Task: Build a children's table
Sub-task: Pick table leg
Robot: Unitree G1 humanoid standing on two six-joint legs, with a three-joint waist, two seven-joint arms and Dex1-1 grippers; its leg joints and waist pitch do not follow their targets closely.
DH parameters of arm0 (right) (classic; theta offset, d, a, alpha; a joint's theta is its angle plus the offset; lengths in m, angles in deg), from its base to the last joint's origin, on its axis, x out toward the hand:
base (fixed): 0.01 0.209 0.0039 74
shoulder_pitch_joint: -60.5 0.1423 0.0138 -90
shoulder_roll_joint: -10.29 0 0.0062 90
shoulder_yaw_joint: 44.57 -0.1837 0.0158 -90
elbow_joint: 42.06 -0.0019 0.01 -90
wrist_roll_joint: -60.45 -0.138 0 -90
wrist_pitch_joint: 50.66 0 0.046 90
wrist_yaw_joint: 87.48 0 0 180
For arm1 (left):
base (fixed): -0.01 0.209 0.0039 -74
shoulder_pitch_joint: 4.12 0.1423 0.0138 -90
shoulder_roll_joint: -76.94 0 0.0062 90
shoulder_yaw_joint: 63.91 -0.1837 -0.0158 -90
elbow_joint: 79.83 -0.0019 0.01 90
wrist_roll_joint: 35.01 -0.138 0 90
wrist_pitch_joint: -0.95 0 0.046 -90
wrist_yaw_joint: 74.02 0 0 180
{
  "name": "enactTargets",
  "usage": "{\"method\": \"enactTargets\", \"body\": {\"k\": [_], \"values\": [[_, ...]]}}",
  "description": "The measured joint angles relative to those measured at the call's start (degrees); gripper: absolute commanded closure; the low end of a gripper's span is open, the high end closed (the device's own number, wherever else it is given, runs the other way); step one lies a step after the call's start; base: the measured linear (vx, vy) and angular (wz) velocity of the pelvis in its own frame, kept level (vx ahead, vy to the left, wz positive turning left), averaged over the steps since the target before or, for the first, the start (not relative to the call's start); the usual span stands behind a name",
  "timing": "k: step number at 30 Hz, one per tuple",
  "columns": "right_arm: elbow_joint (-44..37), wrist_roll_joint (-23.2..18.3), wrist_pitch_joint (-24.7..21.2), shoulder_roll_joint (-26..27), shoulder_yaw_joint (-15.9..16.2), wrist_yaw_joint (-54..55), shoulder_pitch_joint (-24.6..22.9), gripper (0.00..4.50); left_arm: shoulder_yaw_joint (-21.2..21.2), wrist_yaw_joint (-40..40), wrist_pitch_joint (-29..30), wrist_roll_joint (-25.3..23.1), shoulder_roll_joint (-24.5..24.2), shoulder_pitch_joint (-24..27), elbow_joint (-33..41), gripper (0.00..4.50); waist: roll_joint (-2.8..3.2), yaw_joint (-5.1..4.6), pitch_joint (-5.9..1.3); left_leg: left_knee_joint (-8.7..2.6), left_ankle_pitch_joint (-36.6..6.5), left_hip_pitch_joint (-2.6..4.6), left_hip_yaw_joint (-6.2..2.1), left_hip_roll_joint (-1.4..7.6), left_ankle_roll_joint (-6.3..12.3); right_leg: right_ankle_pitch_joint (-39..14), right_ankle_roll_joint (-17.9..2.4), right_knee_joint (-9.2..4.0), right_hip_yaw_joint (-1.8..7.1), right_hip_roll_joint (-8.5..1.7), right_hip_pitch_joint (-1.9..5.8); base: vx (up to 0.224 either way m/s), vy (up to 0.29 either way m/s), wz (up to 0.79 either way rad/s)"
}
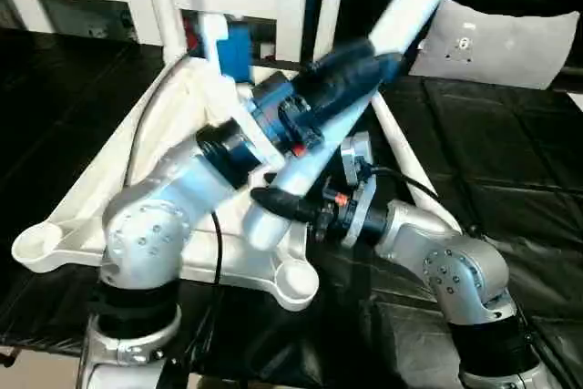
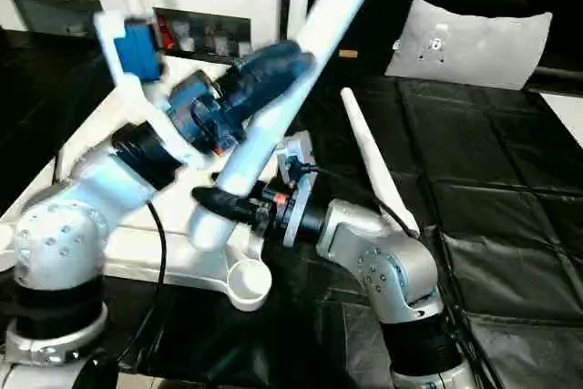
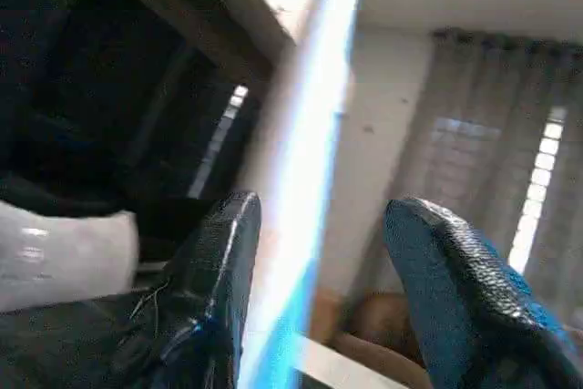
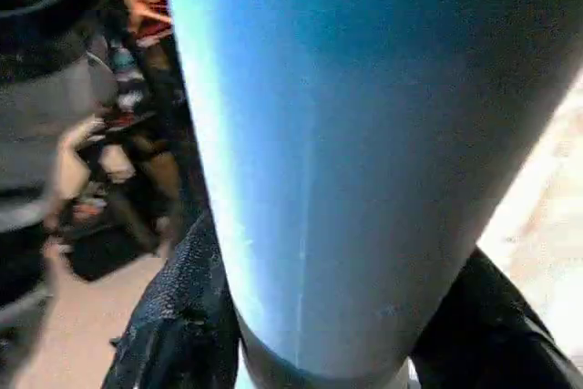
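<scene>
Right gripper (image 2: pixel 219 207) pinches the thick lower end of a white table leg (image 1: pixel 310 157), black fingers (image 4: pixel 178 325) pressed on either side of the tube. Left gripper (image 1: pixel 364 66) sits higher up the same leg; its two fingers (image 3: pixel 219 261) straddle the tube with a gap showing on one side, so spread around it, not clamped. Leg slants up and away over the upside-down white table top (image 1: pixel 82 216), its thick end low near the top's near edge. Round corner sockets (image 1: pixel 296 280) visible at near corners. Another white leg (image 2: pixel 373 166) lies on the black mat-covered workbench (image 2: pixel 492 225) just right of the top. White pillow (image 2: pixel 469 43) sits at far right
</scene>
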Motion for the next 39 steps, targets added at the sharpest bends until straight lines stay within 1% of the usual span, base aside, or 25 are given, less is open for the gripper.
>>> {"method": "enactTargets", "body": {"k": [2, 5, 7, 9, 11, 14, 17, 20, 23, 24, 25, 26, 27, 28, 29, 30, 31, 32, 33, 34, 35, 36, 37, 38, 39], "values": [[0.00, 1.97, 1.06, -0.29, -0.34, 2.20, -0.09, 2.60, 2.41, -1.26, 0.03, -0.02, -2.59, 1.42, 1.95, 1.58, 0.00, -0.10, 0.00, -0.04, 0.00, 0.00, 0.00, 0.00, 0.00, 0.01, -0.02, 0.00, 0.00, 0.01, -0.02, 0.000, 0.000, 0.00], [-0.10, 4.76, 2.68, -0.32, -1.01, 6.12, -1.44, 2.60, 4.35, -1.93, 0.73, -0.36, -6.26, 4.72, 5.61, 1.20, 0.01, 0.00, 0.00, -0.11, 0.00, -0.02, 0.01, 0.00, -0.01, 0.03, -0.06, -0.08, 0.00, 0.01, -0.03, 0.000, 0.000, 0.00], [-1.38, 6.47, 3.12, -0.34, -1.31, 8.48, -3.26, 2.60, 3.91, -2.47, 2.46, -3.45, -10.69, 8.69, 8.71, 1.18, 0.20, 0.05, 0.05, -0.16, -0.04, -0.02, 0.02, 0.00, 0.02, 0.03, -0.06, -0.17, 0.01, 0.01, -0.02, 0.000, 0.000, 0.00], [-2.22, 6.67, 3.17, -0.27, -1.50, 9.59, -4.29, 2.60, 2.62, -2.86, 3.08, -7.09, -13.02, 11.59, 9.21, 1.18, 0.43, 0.10, 0.10, -0.18, -0.04, -0.03, 0.02, -0.01, 0.02, -0.02, 0.03, -0.20, 0.00, 0.02, -0.01, 0.000, 0.000, 0.00], [-5.45, 7.02, 3.39, 0.19, -1.61, 11.46, -6.86, 2.60, -0.87, -3.64, 2.75, -13.31, -16.34, 18.69, 10.60, 1.18, 0.97, -0.10, 0.02, -0.42, -0.06, 0.08, 0.05, -0.04, 0.05, 0.02, 0.13, -0.51, 0.05, 0.02, 0.12, 0.000, 0.000, 0.00], [-6.31, 10.25, 3.53, 1.30, -1.84, 16.79, -9.24, 2.60, -1.88, -8.59, 1.50, -19.29, -14.82, 25.24, 9.90, 1.18, 1.10, -0.42, 0.02, -0.52, -0.02, 0.07, 0.06, -0.03, 0.00, 0.06, 0.11, -0.49, 0.06, 0.06, 0.03, 0.000, 0.000, 0.00], [-7.62, 12.58, 2.93, 1.98, -2.20, 21.61, -12.19, 2.60, -0.06, -16.04, -0.92, -24.06, -11.73, 30.49, 9.83, 1.18, 1.36, -0.68, -0.02, -0.64, -0.01, 0.11, 0.06, -0.03, -0.02, 0.06, 0.11, -0.50, 0.06, 0.07, 0.03, 0.000, 0.000, 0.00], [-9.87, 13.93, 2.88, 1.37, -2.02, 23.01, -14.49, 2.60, 0.66, -19.50, -1.83, -27.42, -11.16, 34.22, 10.18, 1.18, 1.35, -0.83, -0.05, -0.75, -0.01, 0.16, 0.06, -0.03, -0.02, 0.05, 0.13, -0.54, 0.08, 0.09, 0.03, 0.000, 0.000, 0.00], [-11.17, 13.93, 2.37, 1.79, -2.21, 23.97, -15.51, 2.60, 0.64, -21.52, -3.16, -29.41, -9.01, 37.42, 10.64, 1.18, 1.30, -0.29, -0.09, -0.64, -0.05, -0.07, 0.13, -0.17, 0.12, 0.03, 0.15, -0.61, 0.37, -0.09, 0.10, 0.000, 0.000, 0.00], [-11.11, 13.60, 2.29, 1.96, -2.59, 23.93, -15.49, 2.60, 0.49, -21.84, -3.60, -30.02, -8.64, 37.85, 10.71, 1.18, 1.31, 0.54, -0.16, -0.09, -0.22, 0.39, 0.80, 0.06, 0.27, 0.09, 0.36, -0.58, 1.69, 0.42, -0.09, -0.016, 0.069, -0.33], [-10.96, 13.21, 2.41, 2.02, -2.92, 23.84, -15.46, 2.60, 0.39, -22.10, -4.05, -30.78, -8.27, 38.39, 10.72, 1.18, 1.49, 2.15, -0.18, 0.98, -1.07, 0.54, 0.65, -0.11, 0.21, 0.31, 0.73, -0.53, 3.82, 1.27, -0.09, -0.016, 0.069, -0.33], [-10.46, 13.05, 2.86, 2.26, -3.07, 23.56, -15.38, 2.60, 0.30, -22.60, -5.44, -31.84, -7.81, 39.16, 11.03, 1.18, 1.70, 3.10, -0.30, 1.87, -1.67, 0.77, -0.54, -0.50, 0.98, 0.47, 1.14, -0.53, 5.11, 1.59, -0.08, 0.000, 0.120, -0.72], [-9.89, 13.03, 3.30, 2.50, -3.17, 23.35, -15.30, 2.60, -0.11, -23.12, -6.52, -33.05, -7.77, 39.88, 11.43, 1.18, 1.94, 3.55, -0.45, 1.95, -2.27, 0.95, -1.53, -0.56, 0.57, 0.59, 1.65, -0.52, 6.27, 2.01, -0.10, -0.001, 0.166, -0.66], [-8.79, 13.07, 3.96, 2.90, -3.03, 23.19, -15.13, 2.60, -0.78, -23.53, -7.58, -34.54, -8.24, 40.31, 11.61, 1.18, 2.14, 3.35, -0.64, 2.00, -2.80, 1.54, -1.20, -0.79, -0.59, 0.52, 2.25, -0.65, 7.50, 2.45, -0.54, -0.001, 0.166, -0.66], [-8.06, 13.18, 4.25, 3.15, -2.50, 23.07, -14.92, 2.60, -1.15, -23.82, -8.09, -35.61, -8.66, 40.65, 11.89, 1.18, 2.22, 3.02, -0.71, 2.01, -2.96, 1.18, -0.31, -0.76, -0.35, 0.15, 2.12, -0.75, 8.11, 2.91, -1.20, -0.050, 0.155, -0.43], [-7.55, 13.23, 4.80, 3.57, -1.30, 22.56, -14.55, 2.60, -1.29, -24.79, -8.37, -36.68, -8.43, 40.87, 12.19, 1.18, 2.15, 2.34, -0.75, 2.19, -3.11, 0.97, 0.19, -0.46, -0.08, -0.48, 1.63, -0.41, 7.45, 2.50, -1.42, -0.076, 0.125, -0.38], [-7.20, 13.22, 5.41, 4.06, 0.13, 21.90, -14.47, 2.60, -1.46, -25.78, -8.54, -37.39, -7.68, 40.85, 12.47, 1.18, 2.08, 1.92, -1.00, 2.19, -3.13, 0.73, 1.09, 0.43, 0.13, -1.27, 1.60, 1.11, 4.23, 1.38, -2.29, -0.076, 0.125, -0.38], [-7.08, 13.26, 5.57, 4.21, 0.99, 21.63, -14.47, 2.60, -1.64, -26.64, -8.53, -37.64, -6.76, 40.81, 12.77, 1.18, 2.17, 1.61, -1.36, 2.11, -2.88, 0.20, 0.78, 1.21, 0.16, -1.32, 1.66, 3.66, 1.43, 1.10, -2.57, -0.062, 0.082, -0.33], [-6.93, 13.30, 5.59, 4.22, 1.30, 21.40, -14.50, 2.60, -1.83, -27.22, -8.54, -37.71, -6.09, 40.44, 13.19, 1.18, 2.27, 1.08, -1.55, 1.74, -2.32, -0.20, 0.04, 1.92, 0.06, -1.33, 1.57, 5.54, -0.49, 1.33, -2.94, 0.000, 0.000, 0.00], [-6.83, 13.52, 5.66, 4.15, 1.42, 21.26, -14.37, 2.60, -2.17, -28.01, -8.55, -37.77, -4.59, 40.55, 13.86, 1.18, 1.96, 0.45, -2.05, 1.07, -1.51, -0.87, -0.19, 2.73, -0.17, -1.24, 0.91, 5.77, -1.69, 1.33, -2.58, 0.000, 0.000, 0.00], [-6.85, 13.66, 5.72, 4.25, 1.62, 21.14, -14.06, 2.60, -2.42, -28.45, -8.53, -38.13, -4.07, 40.95, 14.28, 1.18, 1.76, 0.03, -2.18, 0.82, -0.79, -1.40, -0.38, 3.04, 0.00, -1.24, 0.85, 5.12, -1.90, 0.98, -1.83, -0.047, -0.053, -0.03], [-6.90, 13.68, 5.77, 4.40, 1.88, 20.98, -13.98, 2.60, -2.49, -28.73, -8.48, -38.43, -4.00, 41.38, 14.49, 1.18, 1.40, -0.21, -2.37, 0.79, -0.44, -1.90, -0.39, 3.10, 0.09, -1.17, 0.69, 3.83, -1.40, 0.41, -1.10, -0.068, -0.122, -0.07], [-6.93, 13.67, 5.80, 4.61, 2.13, 20.71, -13.99, 2.60, -2.50, -29.24, -8.41, -39.30, -4.03, 42.07, 14.80, 1.18, 0.35, -0.42, -2.77, 1.07, -0.25, -2.63, -0.11, 2.83, 0.22, -2.37, 0.95, 1.28, -0.59, -0.77, 0.03, -0.068, -0.122, -0.07], [-6.77, 13.70, 6.15, 4.36, 2.13, 20.56, -13.99, 2.60, -2.71, -29.34, -8.41, -39.94, -3.74, 42.37, 14.82, 1.18, -0.18, -0.14, -2.94, 1.14, 0.23, -3.13, -0.03, 2.80, 0.23, -3.19, 1.47, 1.45, -0.35, -0.52, -0.09, -0.098, -0.150, -0.09], [-6.51, 13.74, 6.40, 3.97, 2.12, 20.38, -14.39, 2.60, -3.50, -29.36, -8.43, -40.40, -3.66, 43.08, 14.91, 1.18, -0.14, 0.43, -2.65, 0.40, 0.66, -3.07, -0.11, 2.55, -0.07, -3.20, 1.05, 1.62, -0.40, -0.46, -0.37, -0.118, -0.157, -0.06]]}}
